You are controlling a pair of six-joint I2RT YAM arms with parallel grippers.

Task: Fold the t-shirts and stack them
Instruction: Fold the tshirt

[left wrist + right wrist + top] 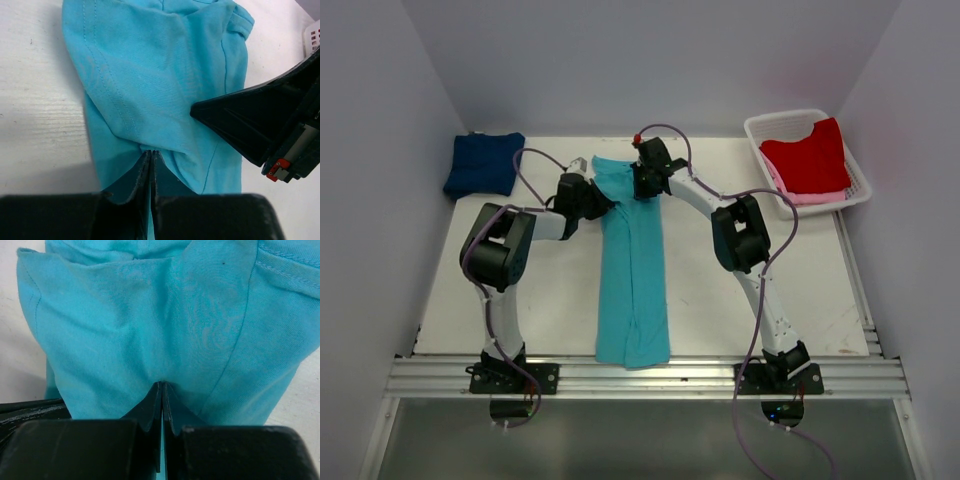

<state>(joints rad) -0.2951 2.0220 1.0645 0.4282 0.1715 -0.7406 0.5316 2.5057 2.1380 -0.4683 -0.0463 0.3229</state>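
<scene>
A turquoise t-shirt [632, 270] lies down the middle of the table as a long narrow strip, folded lengthwise. My left gripper [603, 200] is shut on the cloth at the strip's far left edge, and its closed tips [151, 152] pinch a small pucker of turquoise t-shirt [150, 75]. My right gripper [645, 185] is shut near the middle of the strip's far end, tips [161, 384] closed on a fold of the turquoise t-shirt [150, 315]. A folded navy t-shirt [483, 165] sits at the far left corner. A red t-shirt [807, 155] lies over a pink one [812, 198] at the far right.
The red and pink shirts are in a white slotted basket [765, 127] at the table's far right corner. The two grippers are close together at the far end of the strip, and the right gripper's black finger [250, 120] shows in the left wrist view.
</scene>
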